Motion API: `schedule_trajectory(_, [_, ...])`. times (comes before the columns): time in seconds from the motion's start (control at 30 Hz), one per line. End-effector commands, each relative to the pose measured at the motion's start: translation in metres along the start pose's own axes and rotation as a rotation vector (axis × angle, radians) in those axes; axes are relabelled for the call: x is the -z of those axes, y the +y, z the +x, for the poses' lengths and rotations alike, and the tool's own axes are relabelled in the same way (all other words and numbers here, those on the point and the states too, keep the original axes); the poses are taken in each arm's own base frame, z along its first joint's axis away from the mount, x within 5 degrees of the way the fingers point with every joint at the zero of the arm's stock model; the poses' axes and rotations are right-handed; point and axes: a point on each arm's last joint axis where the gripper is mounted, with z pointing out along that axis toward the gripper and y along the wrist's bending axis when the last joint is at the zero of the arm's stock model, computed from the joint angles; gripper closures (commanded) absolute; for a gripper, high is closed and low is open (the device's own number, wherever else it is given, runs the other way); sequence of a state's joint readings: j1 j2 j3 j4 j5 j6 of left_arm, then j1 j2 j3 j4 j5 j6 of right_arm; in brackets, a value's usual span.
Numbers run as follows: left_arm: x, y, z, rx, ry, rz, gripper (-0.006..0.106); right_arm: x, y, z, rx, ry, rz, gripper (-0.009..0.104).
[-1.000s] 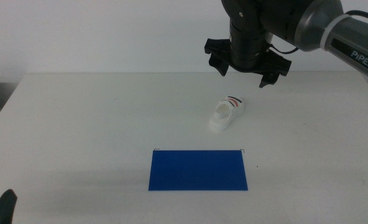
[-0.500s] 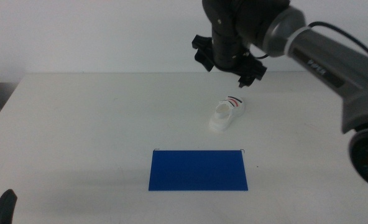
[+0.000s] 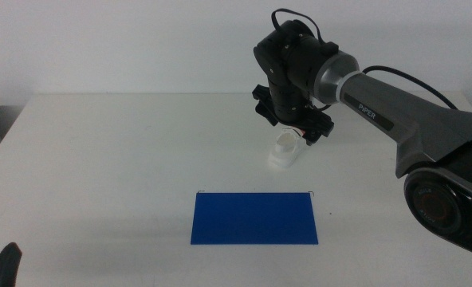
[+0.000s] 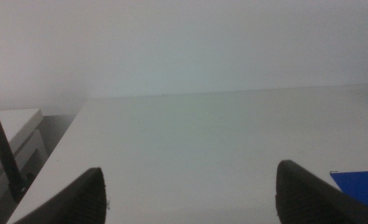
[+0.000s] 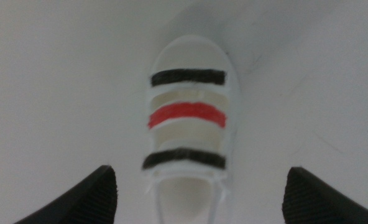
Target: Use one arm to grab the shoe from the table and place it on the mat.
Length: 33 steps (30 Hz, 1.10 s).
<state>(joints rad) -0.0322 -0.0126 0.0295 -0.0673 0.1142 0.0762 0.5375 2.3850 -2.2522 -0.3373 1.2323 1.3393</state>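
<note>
White shoe (image 5: 187, 127) is straddled lengthwise by the wide-open right tool (image 5: 196, 193), poised just above it.

The large plain white tabletop (image 3: 100, 159) is viewed from above and in front by the middle camera. The flat deep-blue rectangular mat (image 3: 254, 218) is shared with the low, forward-facing left wrist view. The small white striped sandal (image 5: 187, 124) is seen closely from above by the right wrist camera.

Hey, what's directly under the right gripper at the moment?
The shoe lies on the white table below the right gripper, between its open jaws. Its black and red straps show in the wrist view. From the middle view, the gripper covers the strap end. The left gripper waits aside.
</note>
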Motion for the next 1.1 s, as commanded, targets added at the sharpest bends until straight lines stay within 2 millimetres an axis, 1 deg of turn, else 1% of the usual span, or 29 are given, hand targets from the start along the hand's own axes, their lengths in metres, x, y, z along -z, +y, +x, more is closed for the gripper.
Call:
schedule_trajectory(0.0, [0.001, 0.000, -0.006, 0.014, -0.088, -0.001, 0.007, 0.038, -0.005, -0.024, -0.042, -0.057, -0.028, 0.003])
schedule_trajectory(0.13, [0.001, 0.000, -0.006, 0.014, -0.088, -0.001, 0.007, 0.030, -0.004, -0.026, -0.051, -0.058, -0.034, 0.003])
schedule_trajectory(0.3, [0.001, 0.000, -0.006, 0.014, -0.088, -0.001, 0.007, 0.012, -0.004, -0.024, -0.057, -0.032, -0.018, 0.003])
schedule_trajectory(0.43, [0.001, 0.000, -0.006, 0.014, -0.088, -0.001, 0.007, 0.004, -0.004, -0.024, -0.062, -0.031, -0.011, 0.004])
schedule_trajectory(0.57, [0.001, 0.000, -0.006, 0.014, -0.088, -0.001, 0.007, -0.001, -0.002, -0.022, -0.081, -0.033, -0.021, 0.011])
schedule_trajectory(0.67, [0.001, 0.000, -0.006, 0.014, -0.088, -0.001, 0.007, -0.004, -0.003, -0.023, -0.111, -0.020, -0.021, 0.024])
schedule_trajectory(0.7, [0.001, 0.000, -0.006, 0.014, -0.088, -0.001, 0.007, -0.005, -0.004, -0.024, -0.120, -0.008, -0.019, 0.031])
schedule_trajectory(0.73, [0.001, 0.000, -0.006, 0.014, -0.088, -0.001, 0.007, -0.005, -0.004, -0.024, -0.123, -0.003, -0.019, 0.036])
schedule_trajectory(0.83, [0.001, 0.000, -0.006, 0.014, -0.088, -0.001, 0.007, -0.005, -0.004, -0.022, -0.130, 0.018, -0.009, 0.060])
schedule_trajectory(0.87, [0.001, 0.000, -0.006, 0.014, -0.088, -0.001, 0.007, -0.003, -0.006, -0.022, -0.131, 0.022, 0.004, 0.065])
schedule_trajectory(0.97, [0.001, 0.000, -0.006, 0.014, -0.088, -0.001, 0.007, 0.006, -0.005, -0.022, -0.121, 0.026, 0.005, 0.086])
schedule_trajectory(1.03, [0.001, 0.000, -0.006, 0.014, -0.087, -0.001, 0.007, 0.019, -0.003, -0.022, -0.117, 0.014, -0.018, 0.096])
schedule_trajectory(1.07, [0.001, 0.000, -0.006, 0.014, -0.087, -0.001, 0.007, 0.025, -0.002, -0.021, -0.120, 0.005, -0.029, 0.099])
